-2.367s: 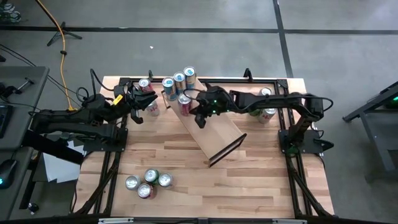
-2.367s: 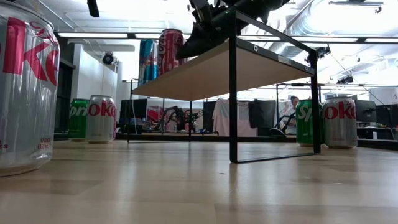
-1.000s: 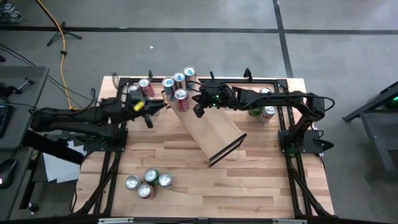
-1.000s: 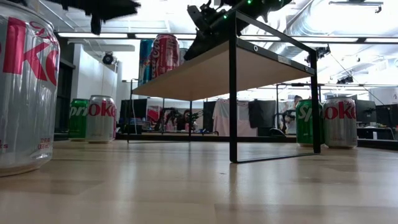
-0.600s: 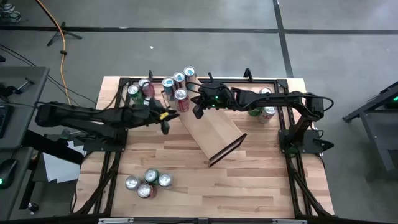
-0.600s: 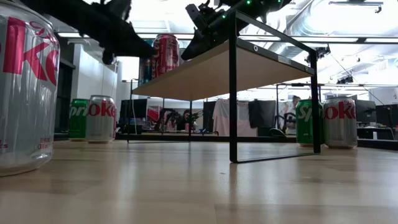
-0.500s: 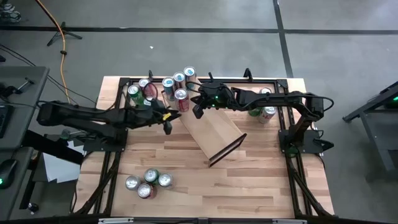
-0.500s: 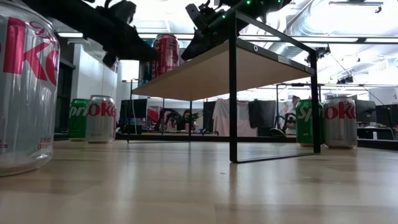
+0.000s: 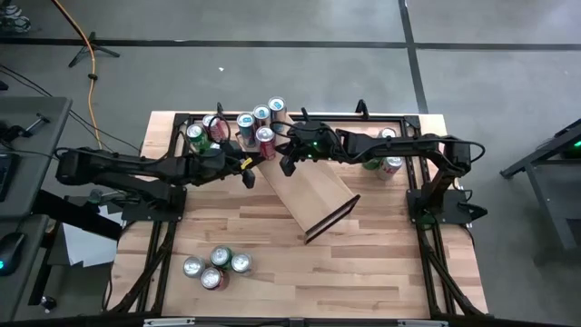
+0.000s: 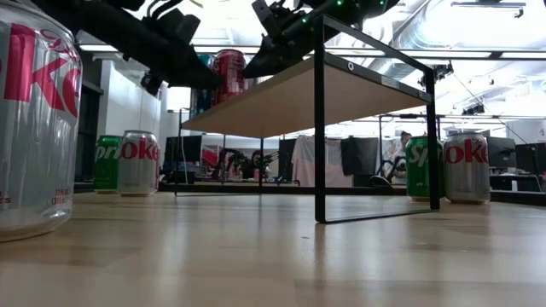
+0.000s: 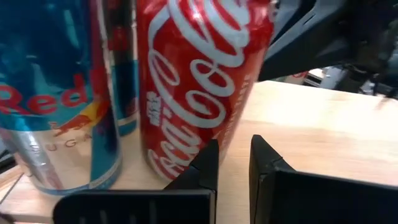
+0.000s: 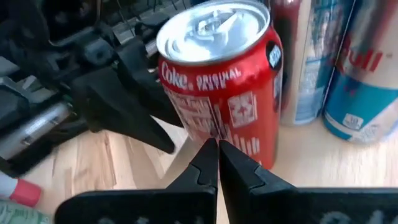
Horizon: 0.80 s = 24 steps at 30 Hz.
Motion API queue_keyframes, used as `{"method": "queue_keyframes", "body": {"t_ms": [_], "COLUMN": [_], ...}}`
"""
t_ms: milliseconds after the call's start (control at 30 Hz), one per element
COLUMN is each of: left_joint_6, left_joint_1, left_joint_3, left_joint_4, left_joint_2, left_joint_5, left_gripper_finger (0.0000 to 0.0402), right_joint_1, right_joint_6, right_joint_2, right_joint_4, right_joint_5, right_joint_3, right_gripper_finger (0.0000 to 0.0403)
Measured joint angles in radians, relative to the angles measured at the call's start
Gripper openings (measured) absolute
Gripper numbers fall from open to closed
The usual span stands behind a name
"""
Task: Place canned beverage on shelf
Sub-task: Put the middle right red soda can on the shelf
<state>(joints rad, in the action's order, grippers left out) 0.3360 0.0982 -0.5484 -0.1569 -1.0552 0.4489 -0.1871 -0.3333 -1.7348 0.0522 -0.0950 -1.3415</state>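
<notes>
Red cola can (image 9: 265,142), upright on shelf (image 9: 309,188) at its far end beside three slim cans (image 9: 260,116): left end effector (image 9: 247,173) and right end effector (image 9: 285,163), both pressed together and empty, flank it closely—a nudge risks toppling it.

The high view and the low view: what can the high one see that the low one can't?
Only the high view shows the four cans grouped near the table's front edge, the whole slanted shelf top, and both arms reaching in from the sides.

Only the low view shows the shelf's underside, its black legs, and the room behind with people in it.

Both show the red Coca-Cola can standing on the shelf, with the left fingers and right fingers shut close beside it.
</notes>
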Motion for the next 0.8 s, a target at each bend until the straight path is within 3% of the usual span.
{"method": "queue_keyframes", "body": {"t_ms": [200, 533, 800], "left_joint_6": [-0.007, -0.087, -0.105], "left_joint_1": [-0.033, -0.054, -0.054], "left_joint_3": [0.002, 0.002, 0.002], "left_joint_4": [0.029, 0.124, 0.140], "left_joint_2": [0.085, 0.298, 0.357], "left_joint_5": [-0.077, 0.012, 0.041], "left_gripper_finger": [0.0000, 0.0000, 0.0000], "right_joint_1": [-0.006, -0.046, -0.049], "right_joint_6": [0.044, -0.028, -0.061], "right_joint_2": [0.005, -0.007, -0.037], "right_joint_4": [0.098, 0.029, -0.025], "right_joint_5": [0.001, -0.021, 0.017], "right_joint_3": [0.000, 0.000, -0.001], "right_gripper_finger": [0.0000, 0.0000, 0.0000]}}
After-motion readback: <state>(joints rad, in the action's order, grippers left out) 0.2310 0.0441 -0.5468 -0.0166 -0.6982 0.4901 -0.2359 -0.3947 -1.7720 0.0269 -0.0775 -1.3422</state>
